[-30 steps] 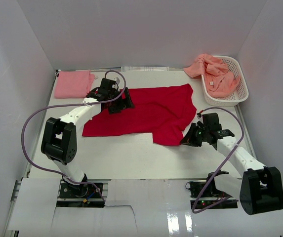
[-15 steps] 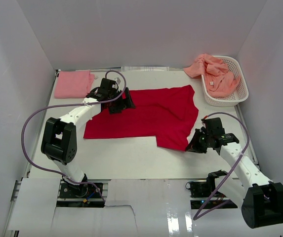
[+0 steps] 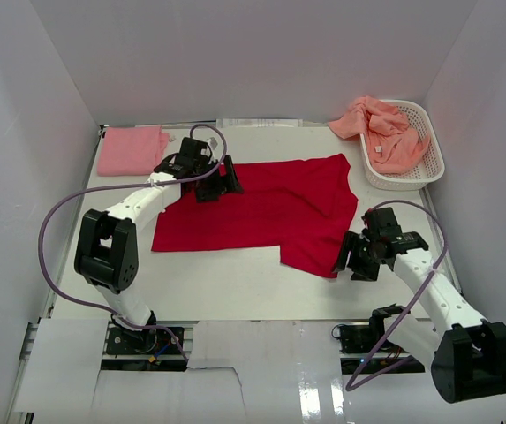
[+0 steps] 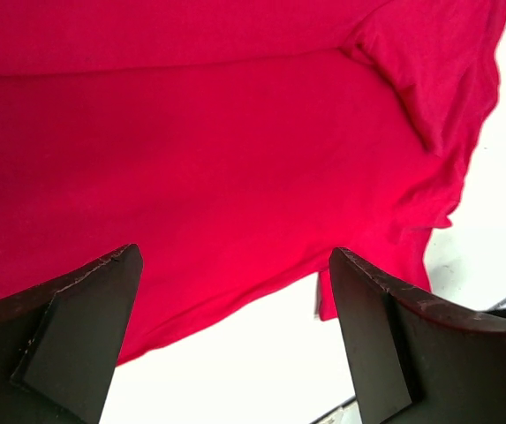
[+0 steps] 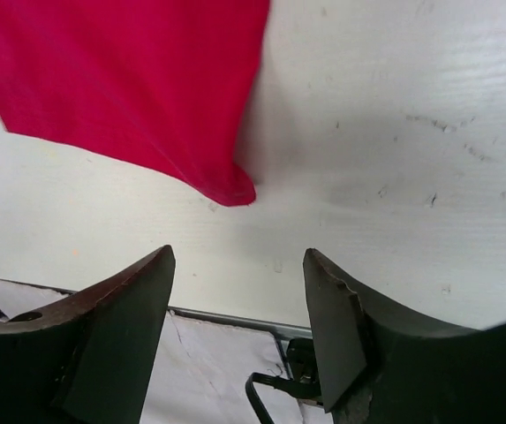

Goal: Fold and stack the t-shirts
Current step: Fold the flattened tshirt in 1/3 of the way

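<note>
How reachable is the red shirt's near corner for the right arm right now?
Probably yes. The right pincer is open and hangs just short of the near corner of the red t-shirt. Only bare table lies between them, and nothing visible blocks the way.

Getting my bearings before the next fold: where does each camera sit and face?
Top external: above and behind the bases, looking down at the table, red t-shirt, pink t-shirt and basket; both arms show.
Left wrist: on the left hand, looking down at the red t-shirt's body; its open fingers show.
Right wrist: on the right hand, looking down at the shirt's near corner and bare table; its open fingers show.
Shared: all three see the red t-shirt.
</note>
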Tool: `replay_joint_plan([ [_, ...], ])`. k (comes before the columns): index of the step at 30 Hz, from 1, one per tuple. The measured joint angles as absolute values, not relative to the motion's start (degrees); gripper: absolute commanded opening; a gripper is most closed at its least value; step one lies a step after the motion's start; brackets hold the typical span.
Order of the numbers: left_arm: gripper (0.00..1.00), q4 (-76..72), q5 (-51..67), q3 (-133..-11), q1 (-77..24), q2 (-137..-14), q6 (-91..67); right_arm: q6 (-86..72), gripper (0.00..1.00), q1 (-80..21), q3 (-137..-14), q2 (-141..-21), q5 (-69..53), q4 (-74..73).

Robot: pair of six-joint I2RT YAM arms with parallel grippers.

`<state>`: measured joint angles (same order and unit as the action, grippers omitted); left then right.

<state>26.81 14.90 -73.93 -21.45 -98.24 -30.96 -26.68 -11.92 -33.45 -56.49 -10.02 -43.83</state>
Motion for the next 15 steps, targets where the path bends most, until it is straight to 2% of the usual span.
replay_joint_plan([
  [7, 0.98, 28.7, 17.5, -84.2, -21.5, -104.0, -30.0, -25.1, 0.68, -11.9, -46.2, -59.5, -8.1, -40.4],
  [15, 0.98, 31.9, 19.8, -104.8, -23.6, -117.7, -28.4, -24.8, 0.63, -11.7, -52.4, -75.0, -8.4, -28.4],
])
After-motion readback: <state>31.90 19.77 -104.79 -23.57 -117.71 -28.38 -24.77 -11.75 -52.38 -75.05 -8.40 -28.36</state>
